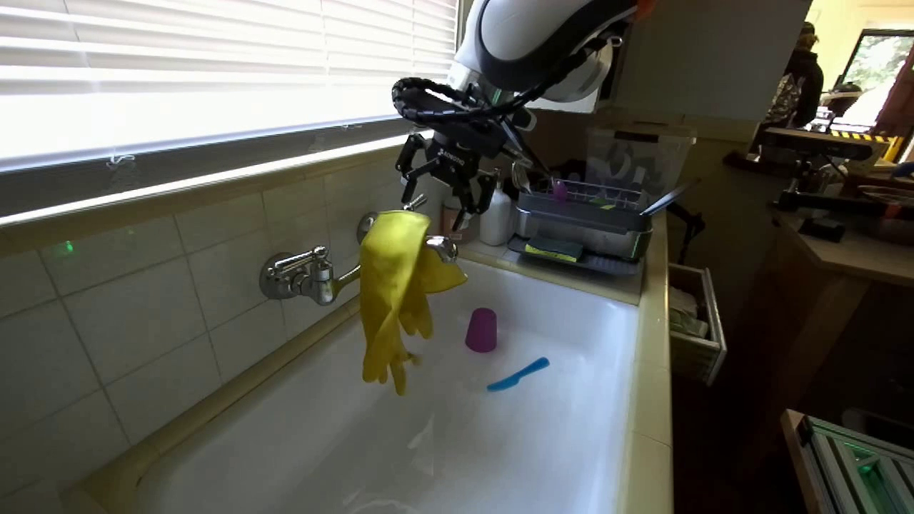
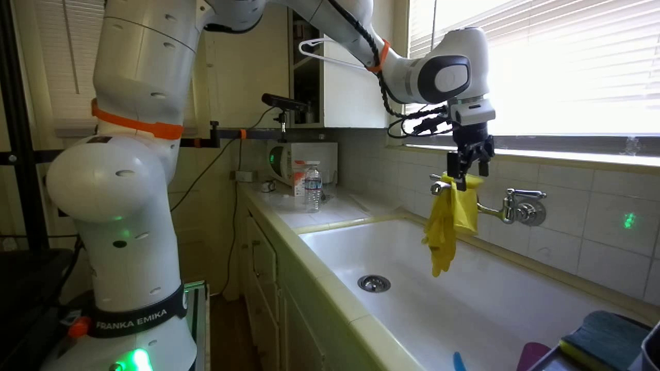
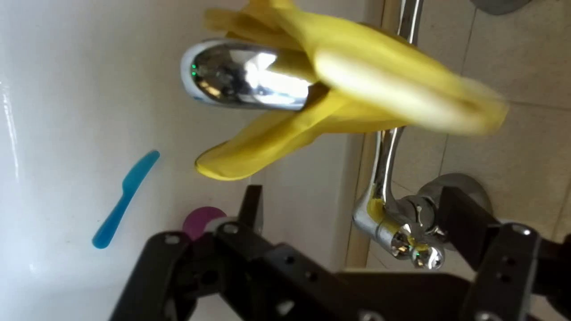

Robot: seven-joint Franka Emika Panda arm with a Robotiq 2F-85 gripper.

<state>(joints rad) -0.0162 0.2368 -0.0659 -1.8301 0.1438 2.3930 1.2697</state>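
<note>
Beside and below the spread, empty, 2-fingered black claw (image 1: 433,213), note a yellow rubber glove (image 1: 389,278), perhaps 2, draped over the chrome faucet spout (image 3: 250,76): likely light, soft, clingy, best pinched at the upper edge.

In my wrist view, the glove (image 3: 379,84) between one and two o'clock looks like smooth rubber with a soft sheen; the spout (image 3: 252,78) at eleven is polished, mirror-bright metal. The cup (image 3: 199,220) at eight and the knife (image 3: 128,191) nearer nine look like smooth plastic. My fingers (image 3: 465,220) are matt, the sink (image 3: 80,98) glossy.
</note>
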